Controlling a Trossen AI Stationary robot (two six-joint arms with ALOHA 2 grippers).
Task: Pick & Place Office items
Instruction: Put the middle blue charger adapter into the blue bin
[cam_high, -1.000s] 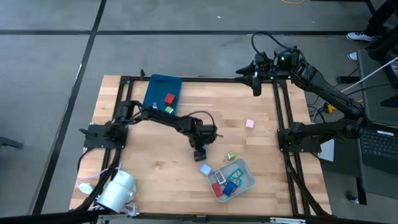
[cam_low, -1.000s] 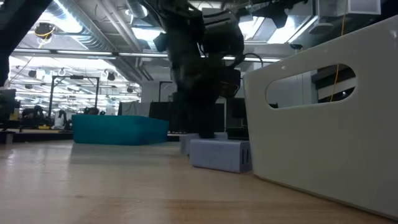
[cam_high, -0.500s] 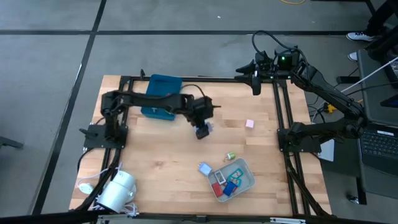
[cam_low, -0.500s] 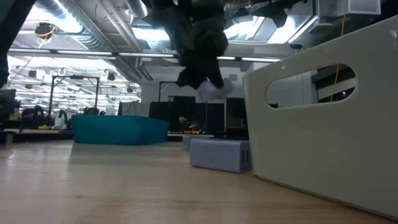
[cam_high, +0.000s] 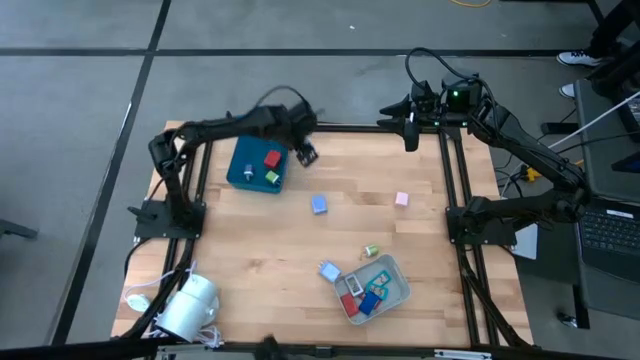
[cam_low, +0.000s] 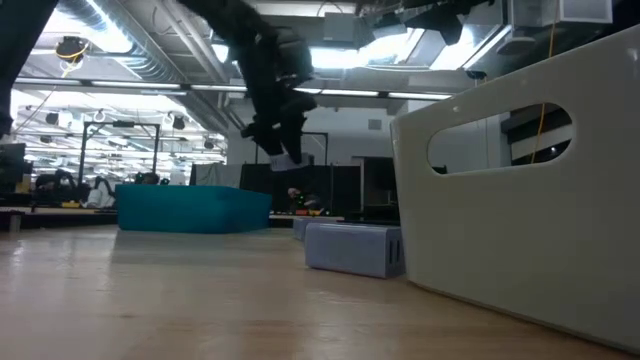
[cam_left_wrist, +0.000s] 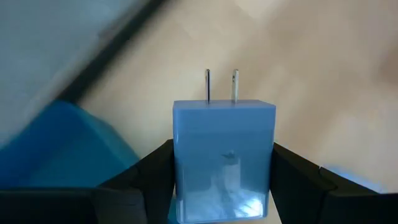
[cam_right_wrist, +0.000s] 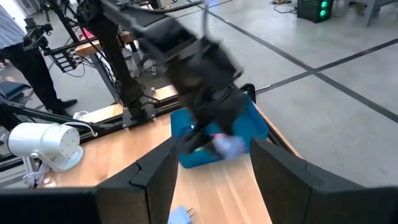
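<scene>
Wooden table (cam_high: 240, 250) as I see it from above.
On it lie a teal tray (cam_high: 246, 170) upper left, a grey tray (cam_high: 396, 290) lower right, and loose blocks (cam_high: 319, 204) at centre.

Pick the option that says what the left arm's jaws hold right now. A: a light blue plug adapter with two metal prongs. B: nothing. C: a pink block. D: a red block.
A: the left wrist view shows the light blue plug adapter with two metal prongs clamped between the left gripper jaws, raised beside the dark teal rectangular tray.
</scene>
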